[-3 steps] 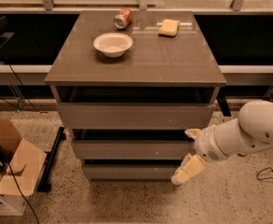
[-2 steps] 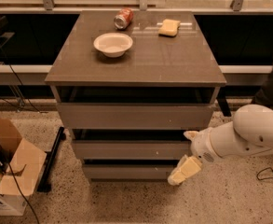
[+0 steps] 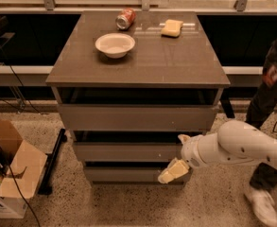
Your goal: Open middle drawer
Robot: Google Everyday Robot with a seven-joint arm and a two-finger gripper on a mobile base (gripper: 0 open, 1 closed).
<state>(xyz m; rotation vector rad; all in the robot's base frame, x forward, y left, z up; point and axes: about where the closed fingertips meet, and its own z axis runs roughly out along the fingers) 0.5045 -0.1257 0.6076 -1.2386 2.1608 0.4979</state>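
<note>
Three things sit on a flat grey-brown cabinet top (image 3: 185, 65). A shallow round white bowl (image 3: 115, 45) is towards its left side. A red metal drinks can (image 3: 125, 19) lies on its side just behind the bowl, near the back edge. A yellow rectangular sponge (image 3: 172, 28) rests behind the bowl and to its right, well apart from it. The cabinet stands on a speckled stone floor (image 3: 128, 207), where an open brown cardboard box (image 3: 15, 174) sits far below and left of the bowl. The robot's cream two-finger gripper (image 3: 179, 155), fingers spread, hangs at the cabinet's front, below and right of the bowl.
</note>
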